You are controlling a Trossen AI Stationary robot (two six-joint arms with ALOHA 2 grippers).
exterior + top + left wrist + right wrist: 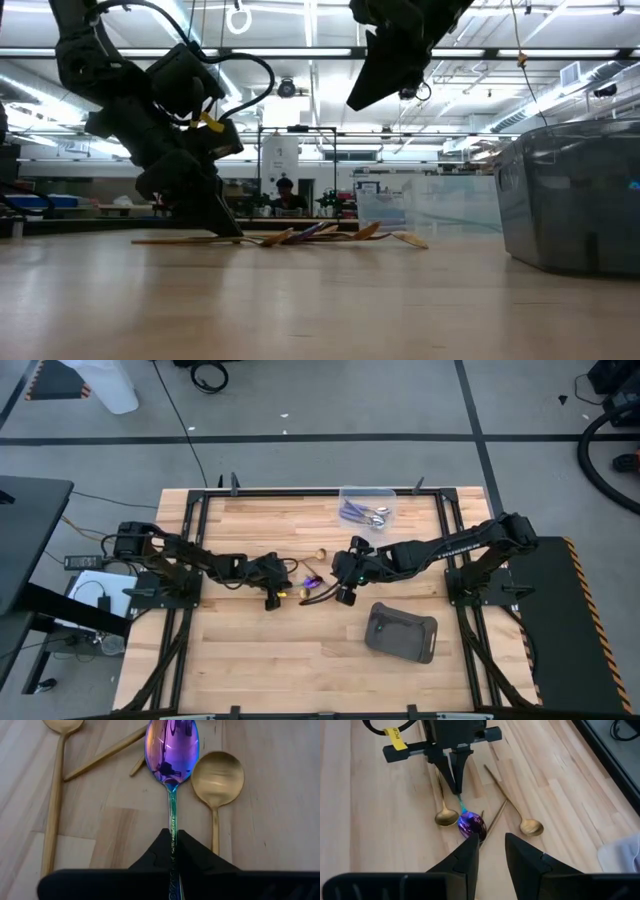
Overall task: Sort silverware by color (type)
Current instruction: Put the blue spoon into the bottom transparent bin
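Observation:
An iridescent purple-teal spoon (171, 750) lies on the wooden table (250, 660) among gold spoons (217, 775), near the table's middle. My left gripper (173, 845) is down at the table, just left of the pile, and shut on this spoon's handle. My right gripper (492, 852) hangs open well above the pile, right of it, with nothing between its fingers; the spoon's bowl (471, 825) shows below it. In the low view the spoons (320, 235) lie flat beside my left gripper (222, 228). My left gripper pinches the iridescent spoon's slim handle (172, 827) between its two fingers, a little behind the bowl; the rest of the handle runs on back past the fingertips, in plain sight. The fingers slant down from the table's left and lie along the handle. The spoon's bowl rests on the table.
A clear tub (367, 505) holding lilac-handled spoons stands at the table's far edge. A dark grey tray (402, 632) lies near right of the pile. One gold spoon (531, 826) lies apart to the far side. Bare wood stretches along the near edge.

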